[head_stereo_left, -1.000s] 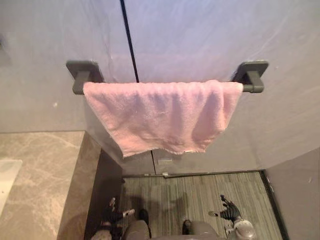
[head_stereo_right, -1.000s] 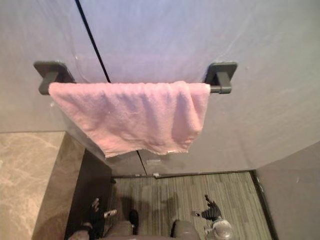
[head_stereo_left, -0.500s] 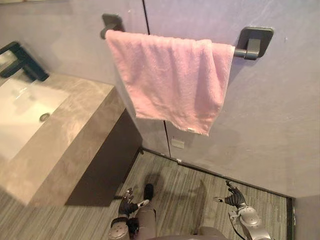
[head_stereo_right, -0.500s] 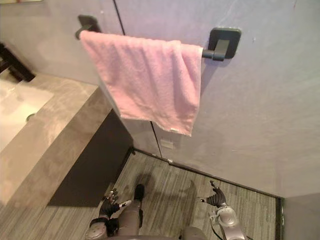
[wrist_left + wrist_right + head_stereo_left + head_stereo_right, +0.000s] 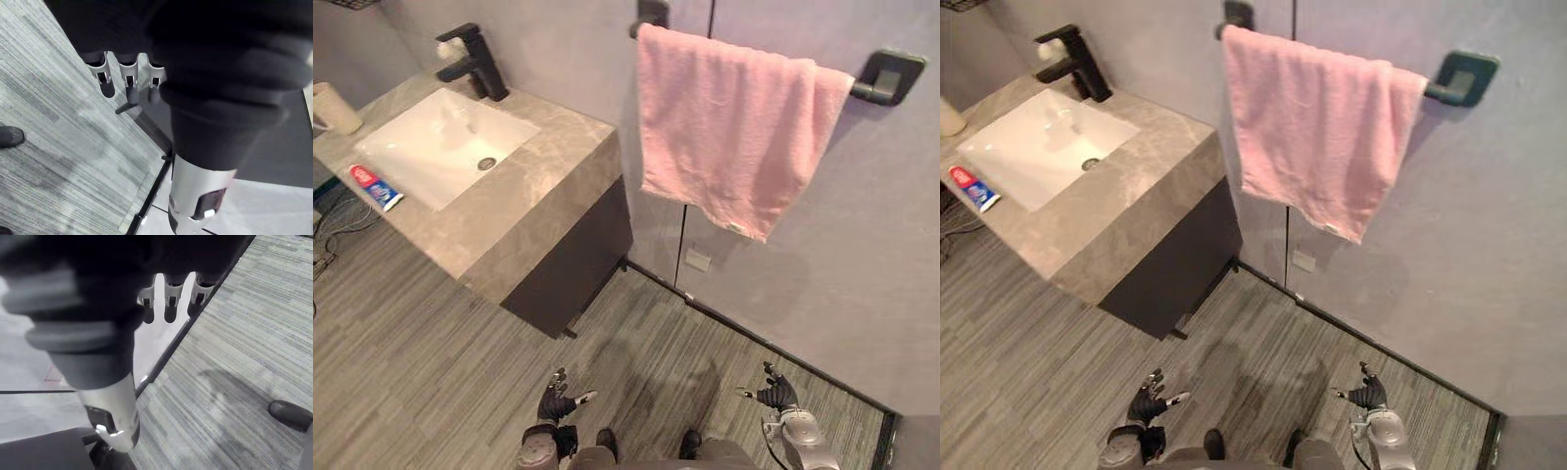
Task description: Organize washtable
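A marble washtable [image 5: 524, 201] with a white sink [image 5: 440, 142] and a black tap [image 5: 475, 64] stands at the left. A toothpaste tube [image 5: 375, 186] lies on its near rim and a beige cup [image 5: 333, 106] stands at its far left corner. A pink towel [image 5: 734, 137] hangs over a dark bar [image 5: 886, 83] on the grey wall to the right. Low over the floor, my left hand [image 5: 556, 401] and right hand [image 5: 773, 395] hang open with straight fingers and hold nothing, well short of the washtable.
Under the counter is a dark cabinet [image 5: 573, 269]. Grey striped flooring [image 5: 431, 352] lies between me and the washtable. A wall socket [image 5: 697, 260] sits below the towel. Cables [image 5: 328, 230] lie on the floor at far left.
The view has swung left and back, bringing the whole washtable, tap, toothpaste and cup into sight. Both hands stay low and open.
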